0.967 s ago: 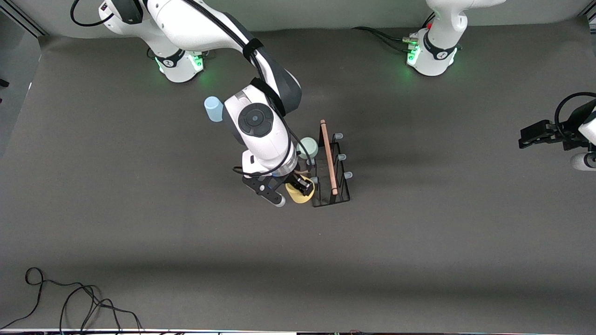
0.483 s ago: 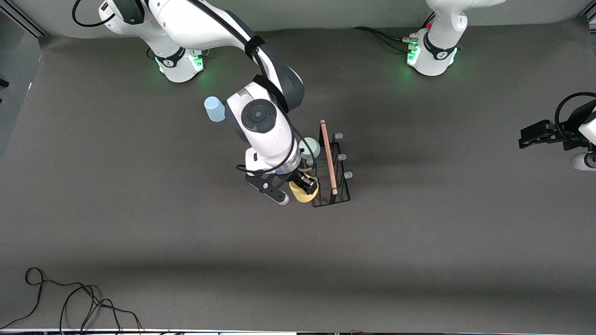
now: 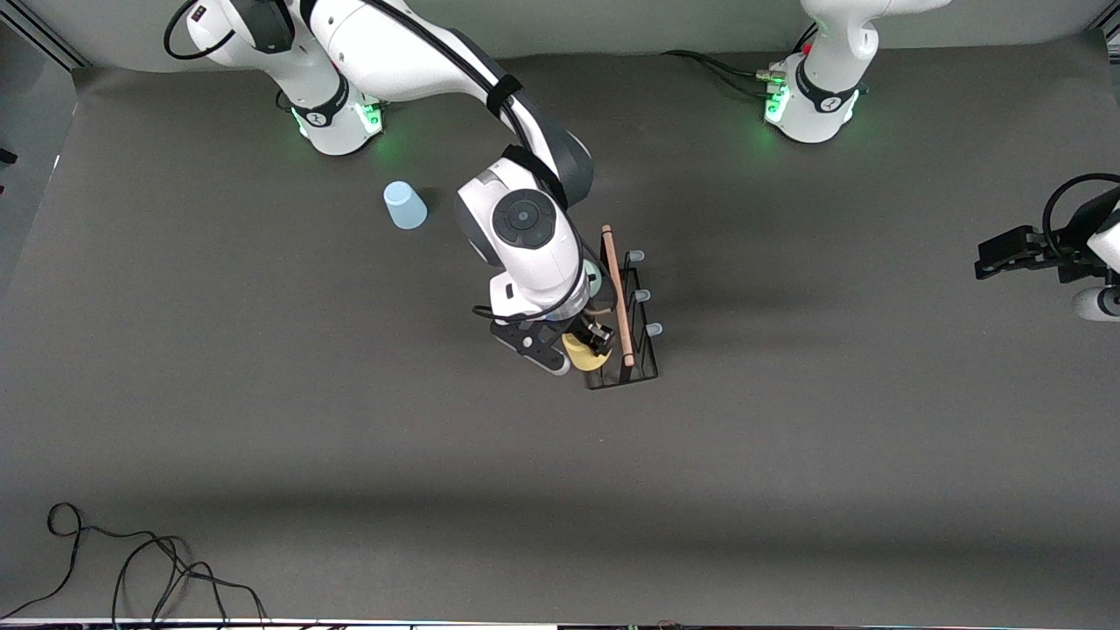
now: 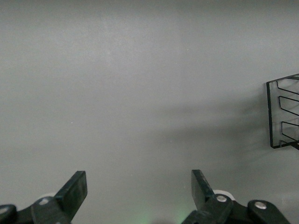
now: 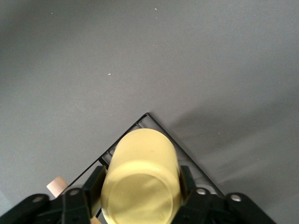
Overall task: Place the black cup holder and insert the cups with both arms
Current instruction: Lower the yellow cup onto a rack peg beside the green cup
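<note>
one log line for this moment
right gripper: yellow cup between fingers, over rack | left gripper: open, waiting | blue cup: on table

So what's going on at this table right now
The right gripper has the yellow cup between its jaws at the black cup holder. A grey-green cup shows under the arm, by the rack. The light blue cup stands upside down on the table. The left gripper waits open, near its end.
</note>
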{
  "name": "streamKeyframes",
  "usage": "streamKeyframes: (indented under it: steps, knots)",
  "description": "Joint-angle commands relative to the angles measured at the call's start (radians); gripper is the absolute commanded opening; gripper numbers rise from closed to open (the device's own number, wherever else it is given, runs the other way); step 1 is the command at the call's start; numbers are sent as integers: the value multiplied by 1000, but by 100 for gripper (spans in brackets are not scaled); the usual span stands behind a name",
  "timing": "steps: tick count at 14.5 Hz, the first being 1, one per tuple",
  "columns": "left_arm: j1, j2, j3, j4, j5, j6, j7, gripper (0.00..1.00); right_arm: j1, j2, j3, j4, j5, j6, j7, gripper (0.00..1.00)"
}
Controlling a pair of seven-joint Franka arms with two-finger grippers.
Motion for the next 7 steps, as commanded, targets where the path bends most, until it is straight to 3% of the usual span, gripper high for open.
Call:
streamKeyframes:
  steps: [1, 5, 7]
  knots:
    - [0, -5, 2, -5, -3, -1, -1, 99, 2, 11, -11, 27, -14, 1, 25, 86]
    - [2, -4, 2, -6, -3, 3, 1, 99, -27, -24, -20, 32, -14, -20, -4, 89]
    - [2, -4, 0, -6, -3, 5, 1, 99, -77, -71, -19, 32, -11, -96, -116, 89]
